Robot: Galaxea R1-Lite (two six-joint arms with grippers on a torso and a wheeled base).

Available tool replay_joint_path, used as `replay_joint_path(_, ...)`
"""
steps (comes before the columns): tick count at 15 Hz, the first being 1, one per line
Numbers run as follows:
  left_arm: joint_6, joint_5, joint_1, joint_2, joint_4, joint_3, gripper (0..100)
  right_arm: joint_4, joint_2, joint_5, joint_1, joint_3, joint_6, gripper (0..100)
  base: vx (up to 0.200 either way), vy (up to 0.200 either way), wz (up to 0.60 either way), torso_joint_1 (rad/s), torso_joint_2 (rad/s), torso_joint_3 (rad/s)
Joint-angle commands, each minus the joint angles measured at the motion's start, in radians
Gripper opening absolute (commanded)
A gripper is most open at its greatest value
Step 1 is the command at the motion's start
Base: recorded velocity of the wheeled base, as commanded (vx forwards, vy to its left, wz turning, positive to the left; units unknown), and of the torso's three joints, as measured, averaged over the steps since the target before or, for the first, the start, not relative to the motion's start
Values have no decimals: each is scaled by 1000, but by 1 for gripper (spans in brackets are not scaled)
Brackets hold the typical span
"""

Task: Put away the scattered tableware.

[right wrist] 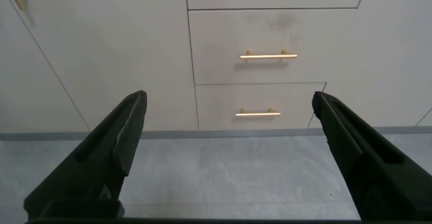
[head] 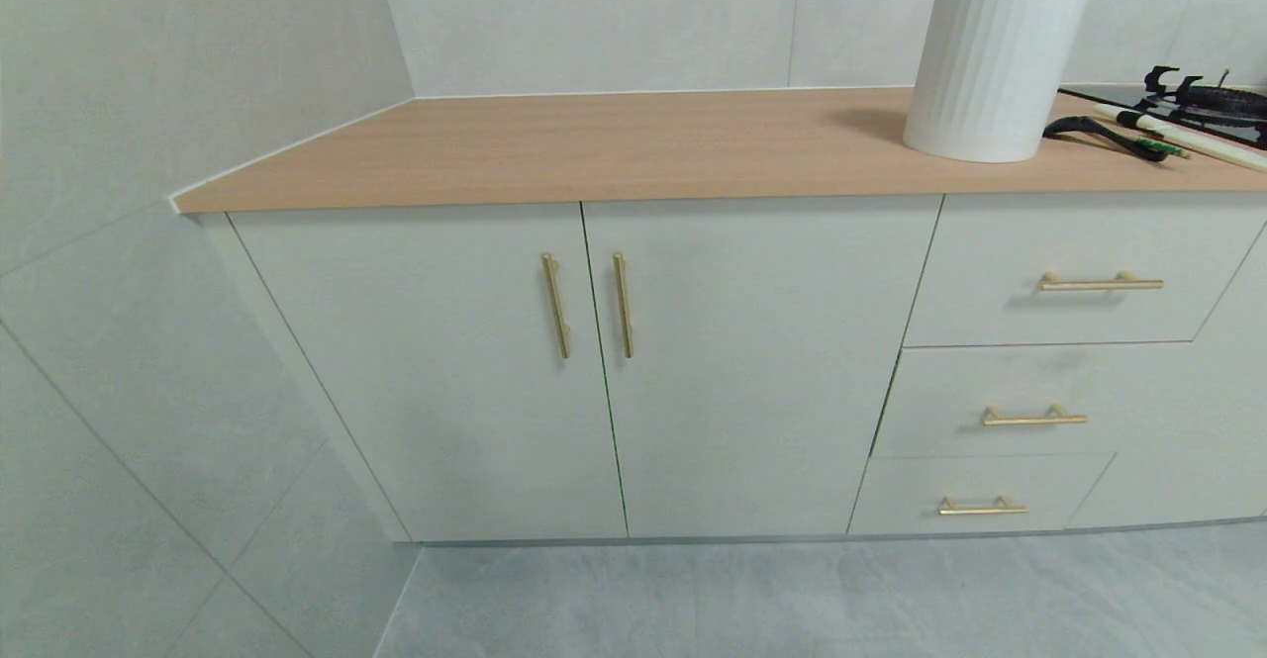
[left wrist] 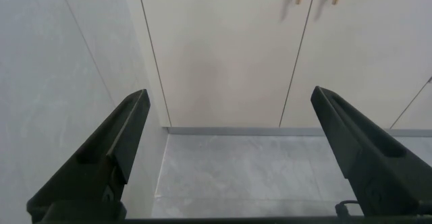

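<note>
The scattered tableware is all bunched at the far right end of the wooden surface (head: pixel 594 143). There's a curved black utensil (head: pixel 1094 130), a long white-handled utensil (head: pixel 1203 143) lying close to it, and some black item (head: pixel 1208 97) behind those that I honestly can't make out. Just beside them stands a white ribbed container (head: pixel 995 54), upright.

Under the surface is a pale cabinet with two shut doors (head: pixel 436 371), their gold handles (head: pixel 556 304) side by side in the middle. Next to that is a stack of three shut drawers (head: pixel 1059 272) with gold bar pulls.

The left tool (left wrist: pixel 229 92) hangs low near the grey floor (left wrist: pixel 236 170), facing the bottom of the cabinet doors. It's spread wide with nothing in it. The right tool (right wrist: pixel 229 96) is equally low, facing the two lower drawers, also spread wide and holding nothing.
</note>
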Motion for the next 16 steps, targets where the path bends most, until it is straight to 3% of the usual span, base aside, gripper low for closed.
replay_joint_path(1, 1, 0, 0, 0, -1, 0, 100, 1, 2, 1, 0, 0, 0, 100, 0, 0, 0, 0, 0, 0)
replay_joint_path(5, 2, 0, 0, 0, -1, 0, 100, 1, 2, 0, 0, 0, 0, 100, 0, 0, 0, 0, 0, 0)
replay_joint_path(16, 2, 0, 0, 0, -1, 0, 100, 1, 2, 1, 0, 0, 0, 100, 0, -200, 0, 2, 1, 1)
